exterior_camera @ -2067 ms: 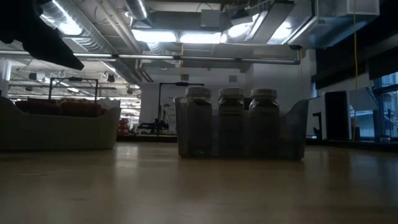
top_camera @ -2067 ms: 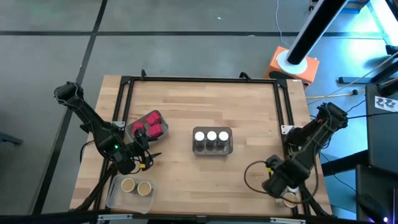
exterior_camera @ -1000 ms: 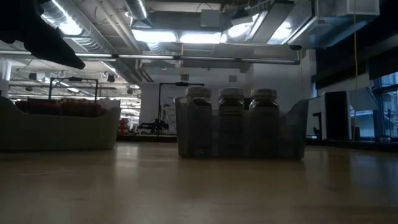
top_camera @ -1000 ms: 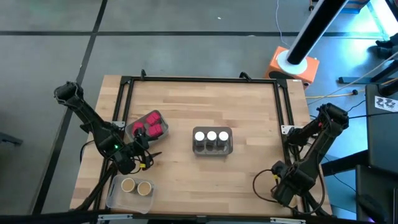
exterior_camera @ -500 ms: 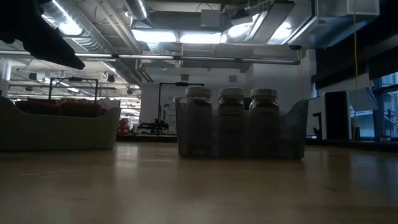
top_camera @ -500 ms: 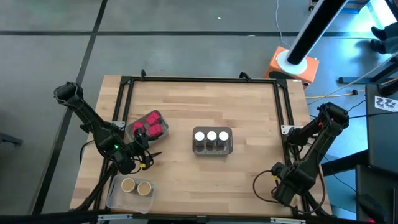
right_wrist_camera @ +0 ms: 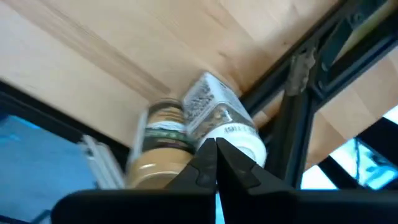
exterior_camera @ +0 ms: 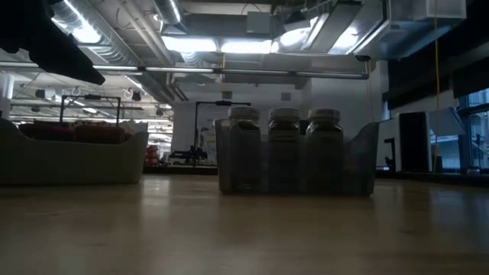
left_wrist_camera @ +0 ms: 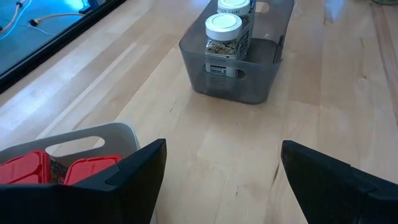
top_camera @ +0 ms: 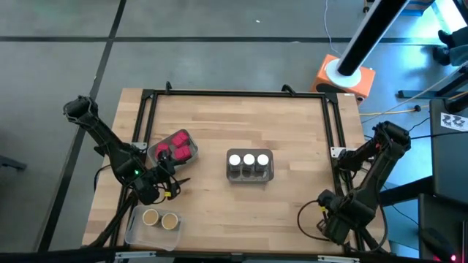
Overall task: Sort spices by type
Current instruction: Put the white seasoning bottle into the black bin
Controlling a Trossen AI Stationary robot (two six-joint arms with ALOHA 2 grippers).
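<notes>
- Right gripper (right_wrist_camera: 216, 163), fingers pressed together and empty, hangs just above a tan-lidded jar (right_wrist_camera: 160, 146); descending like this risks toppling it.
- Left gripper (left_wrist_camera: 221, 171), spread wide, waits beside the red packets (left_wrist_camera: 53, 169).

The wooden table (top_camera: 219, 124) lies bare across its far quarter and between the trays. The grey tray (top_camera: 250, 174) with 3 white-lidded jars (top_camera: 248, 160) blocks the middle; the tray of red packets (top_camera: 178, 146) and the tray with 2 tan-lidded jars (top_camera: 160, 219) crowd the left side. A black frame (top_camera: 333, 131) rims the edges.
</notes>
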